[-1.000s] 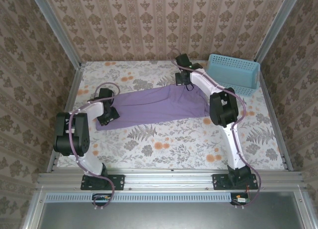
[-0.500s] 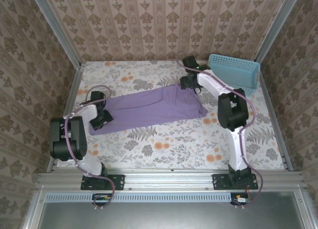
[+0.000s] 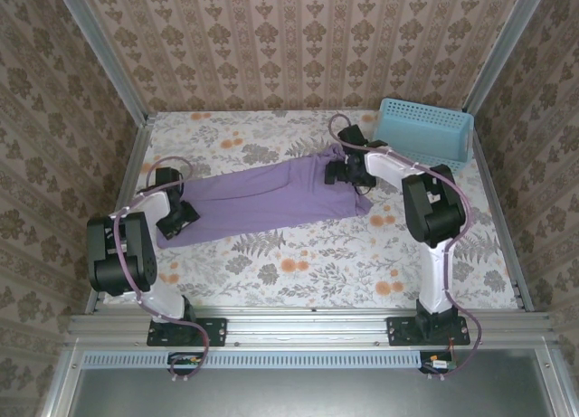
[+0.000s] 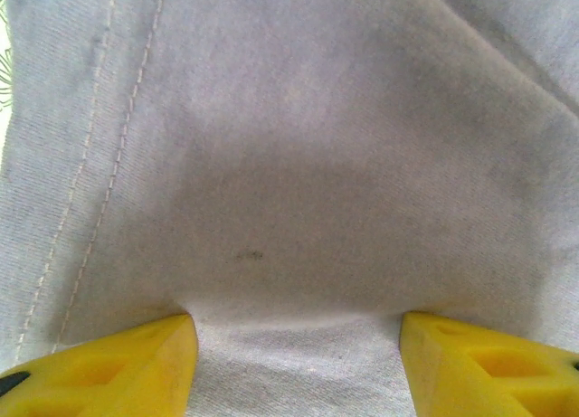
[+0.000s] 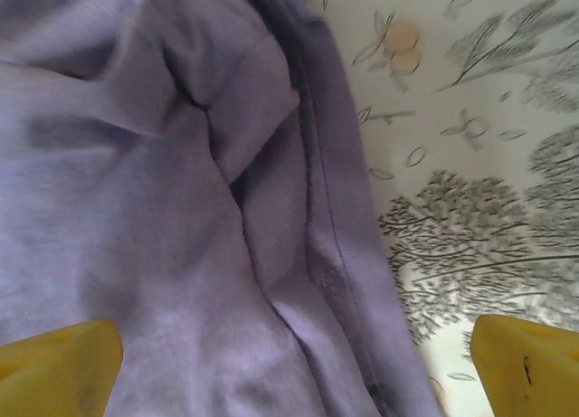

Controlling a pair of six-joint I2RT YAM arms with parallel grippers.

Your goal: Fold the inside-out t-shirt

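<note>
1. The inside-out t-shirt (image 3: 271, 195) lies mid-table as one long band, its axis running from near-left to far-right.
2. The left gripper (image 3: 175, 216) sits on its left end, fingers spread over flat cloth. The right gripper (image 3: 340, 171) is at the right end, jaws wide and pinching nothing.
3. The flowered table (image 3: 298, 272) stretches nearward. The blue basket (image 3: 425, 132) stands far right, apart from the cloth.

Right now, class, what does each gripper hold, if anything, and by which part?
Nothing is held. The right gripper is wide open over the t-shirt; the left gripper is open over its hem.
</note>
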